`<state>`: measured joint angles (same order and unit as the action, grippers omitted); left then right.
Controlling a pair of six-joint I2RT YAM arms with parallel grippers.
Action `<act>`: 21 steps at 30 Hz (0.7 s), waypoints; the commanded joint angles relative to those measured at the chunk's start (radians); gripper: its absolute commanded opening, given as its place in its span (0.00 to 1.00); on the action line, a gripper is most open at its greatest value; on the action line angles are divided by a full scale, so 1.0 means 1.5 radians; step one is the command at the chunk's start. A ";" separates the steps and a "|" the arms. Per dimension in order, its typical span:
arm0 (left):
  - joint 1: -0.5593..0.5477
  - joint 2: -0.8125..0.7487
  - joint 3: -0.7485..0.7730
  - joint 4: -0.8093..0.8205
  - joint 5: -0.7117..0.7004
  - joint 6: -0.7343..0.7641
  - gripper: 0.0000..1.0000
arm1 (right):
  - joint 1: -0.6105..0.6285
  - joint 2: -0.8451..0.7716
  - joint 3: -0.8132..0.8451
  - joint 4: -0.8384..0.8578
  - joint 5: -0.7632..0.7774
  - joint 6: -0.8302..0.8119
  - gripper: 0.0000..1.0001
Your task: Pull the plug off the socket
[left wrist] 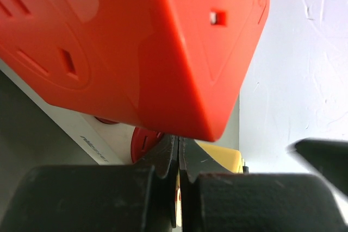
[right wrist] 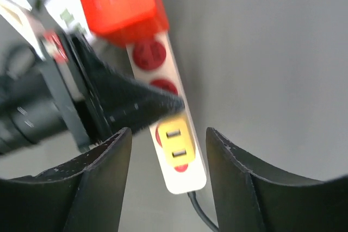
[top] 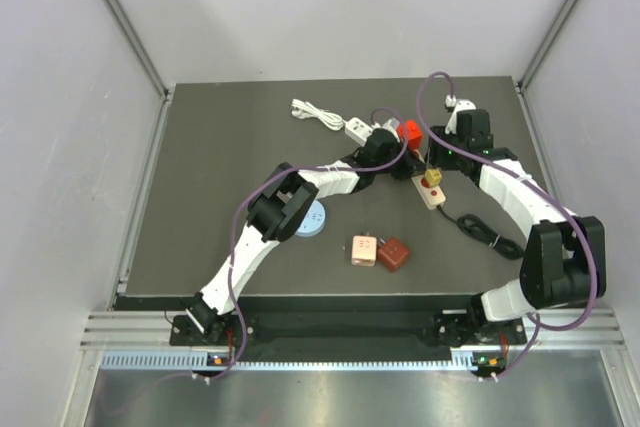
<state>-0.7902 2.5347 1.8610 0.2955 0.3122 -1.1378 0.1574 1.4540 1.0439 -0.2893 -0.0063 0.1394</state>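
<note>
A white power strip [top: 437, 198] with red sockets lies at centre right. A yellow plug [top: 433, 180] sits in its near socket, and an orange-red adapter cube [top: 409, 131] sits at its far end. My left gripper [top: 398, 159] is shut with nothing between its fingers [left wrist: 166, 153], and its tips rest on the strip between the cube [left wrist: 136, 42] and the yellow plug [left wrist: 220, 156]. My right gripper [right wrist: 168, 132] is open above the yellow plug [right wrist: 179, 144], one finger on each side and clear of it. The strip [right wrist: 187, 180] runs beneath it.
A white adapter with a coiled cable [top: 320, 115] lies at the back. A blue disc [top: 312, 219], a pink plug [top: 363, 250] and a dark red cube [top: 393, 255] lie near the front. The strip's black cable [top: 485, 230] curls to the right.
</note>
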 commanded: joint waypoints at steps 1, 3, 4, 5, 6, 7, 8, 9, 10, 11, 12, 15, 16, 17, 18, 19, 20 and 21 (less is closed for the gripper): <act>-0.020 0.058 -0.032 -0.178 0.035 0.048 0.00 | -0.009 -0.004 -0.021 0.008 -0.053 -0.018 0.57; -0.020 0.057 -0.030 -0.179 0.037 0.050 0.00 | -0.010 0.003 -0.029 0.008 -0.056 -0.021 0.55; -0.019 0.057 -0.029 -0.180 0.037 0.051 0.00 | -0.009 0.008 -0.031 0.009 -0.054 -0.025 0.54; -0.019 0.057 -0.030 -0.180 0.037 0.051 0.00 | -0.010 0.010 -0.035 0.011 -0.052 -0.024 0.52; -0.019 0.057 -0.029 -0.180 0.039 0.051 0.00 | -0.010 0.011 -0.036 0.017 -0.053 -0.026 0.51; -0.019 0.059 -0.029 -0.180 0.039 0.050 0.00 | -0.011 0.017 -0.038 0.018 -0.055 -0.030 0.50; -0.019 0.058 -0.028 -0.180 0.040 0.050 0.00 | -0.010 0.022 -0.036 0.018 -0.054 -0.030 0.49; -0.019 0.059 -0.028 -0.180 0.041 0.049 0.00 | -0.010 0.027 -0.035 0.015 -0.046 -0.031 0.49; -0.019 0.058 -0.028 -0.180 0.040 0.049 0.00 | -0.010 0.036 -0.034 0.013 -0.040 -0.034 0.49; -0.019 0.058 -0.028 -0.180 0.040 0.048 0.00 | -0.010 0.038 -0.032 0.010 -0.030 -0.036 0.49; -0.019 0.058 -0.027 -0.180 0.040 0.048 0.00 | -0.010 0.039 -0.034 0.007 -0.021 -0.037 0.49; -0.019 0.060 -0.024 -0.181 0.041 0.049 0.00 | -0.011 0.040 -0.038 0.012 -0.013 -0.040 0.52; -0.019 0.061 -0.024 -0.181 0.042 0.048 0.00 | -0.011 0.045 -0.038 0.013 -0.010 -0.042 0.53; -0.019 0.062 -0.021 -0.181 0.043 0.046 0.00 | -0.010 0.049 -0.037 0.013 -0.012 -0.044 0.53; -0.020 0.064 -0.020 -0.181 0.043 0.045 0.00 | -0.010 0.054 -0.035 0.014 -0.014 -0.043 0.53; -0.019 0.064 -0.019 -0.182 0.043 0.045 0.00 | -0.009 0.064 -0.034 0.014 -0.021 -0.043 0.52; -0.019 0.064 -0.020 -0.182 0.044 0.045 0.00 | -0.010 0.070 -0.031 0.014 -0.024 -0.045 0.51; -0.019 0.063 -0.020 -0.183 0.043 0.045 0.00 | -0.010 0.074 -0.031 0.017 -0.027 -0.044 0.51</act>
<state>-0.7879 2.5397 1.8736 0.2836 0.3244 -1.1286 0.1474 1.5429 0.9817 -0.2928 -0.0429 0.0883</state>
